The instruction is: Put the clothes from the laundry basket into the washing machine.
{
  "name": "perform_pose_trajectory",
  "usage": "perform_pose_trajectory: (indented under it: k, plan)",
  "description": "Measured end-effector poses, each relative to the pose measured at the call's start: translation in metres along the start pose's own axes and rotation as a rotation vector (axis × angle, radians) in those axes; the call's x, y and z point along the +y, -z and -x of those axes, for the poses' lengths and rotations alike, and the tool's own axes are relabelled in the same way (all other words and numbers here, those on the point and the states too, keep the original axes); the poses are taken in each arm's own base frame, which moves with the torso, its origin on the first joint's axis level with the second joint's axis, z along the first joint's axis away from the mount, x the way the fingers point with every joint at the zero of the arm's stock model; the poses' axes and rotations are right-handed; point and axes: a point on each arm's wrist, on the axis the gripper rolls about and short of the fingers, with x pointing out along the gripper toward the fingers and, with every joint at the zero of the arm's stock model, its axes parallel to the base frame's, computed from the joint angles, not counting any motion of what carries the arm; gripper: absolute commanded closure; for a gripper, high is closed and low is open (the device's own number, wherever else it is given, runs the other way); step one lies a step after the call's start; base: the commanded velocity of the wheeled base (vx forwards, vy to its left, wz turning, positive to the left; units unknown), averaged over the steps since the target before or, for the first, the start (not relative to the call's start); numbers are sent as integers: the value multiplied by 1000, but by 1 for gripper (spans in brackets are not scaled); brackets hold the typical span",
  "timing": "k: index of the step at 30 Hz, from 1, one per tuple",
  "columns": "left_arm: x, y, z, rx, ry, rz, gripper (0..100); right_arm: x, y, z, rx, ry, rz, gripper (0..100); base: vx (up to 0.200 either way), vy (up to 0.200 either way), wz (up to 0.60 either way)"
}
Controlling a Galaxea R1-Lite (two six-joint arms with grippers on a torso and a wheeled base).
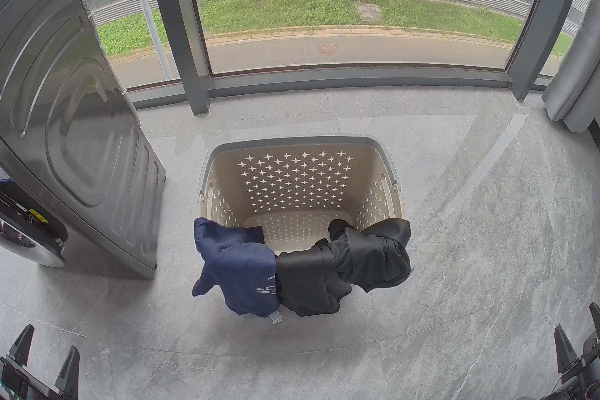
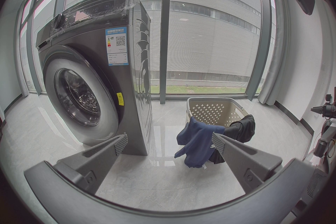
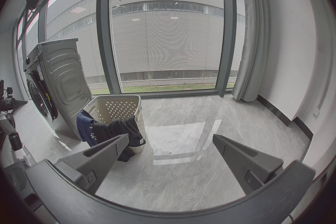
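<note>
The dark grey front-loading washing machine (image 2: pixel 87 35) carries a white-and-blue rectangular label (image 2: pixel 116 46) with a QR code on its front panel, and a small yellow sticker (image 2: pixel 120 99) beside the door. The print on both is illegible. The navy blue garment (image 1: pixel 240 267) bears illegible white print and a white tag (image 1: pixel 275 317).

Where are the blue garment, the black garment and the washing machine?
blue garment (image 1: pixel 240 267): head view, middle of the hanging cloth.
black garment (image 1: pixel 353 260): head view, on its bunched folds.
washing machine (image 2: pixel 78 97): left wrist view, on the round front window.

Bare floor (image 1: pixel 450 270) before laundry basket (image 1: pixel 294 177)
</note>
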Motion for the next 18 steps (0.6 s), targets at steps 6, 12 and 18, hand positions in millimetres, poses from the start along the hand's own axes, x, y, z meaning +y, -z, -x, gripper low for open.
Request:
perform_pose_trajectory:
  k: [6,12,18]
  plan:
    - [0,0,0,0,1,0,0,0,0,0,0,0,0,0,0,200,0]
    - [0,0,0,0,0,1,0,0,0,0,0,0,0,0,0,200,0]
    - [0,0,0,0,1,1,0,0,0,0,0,0,0,0,0,200,0]
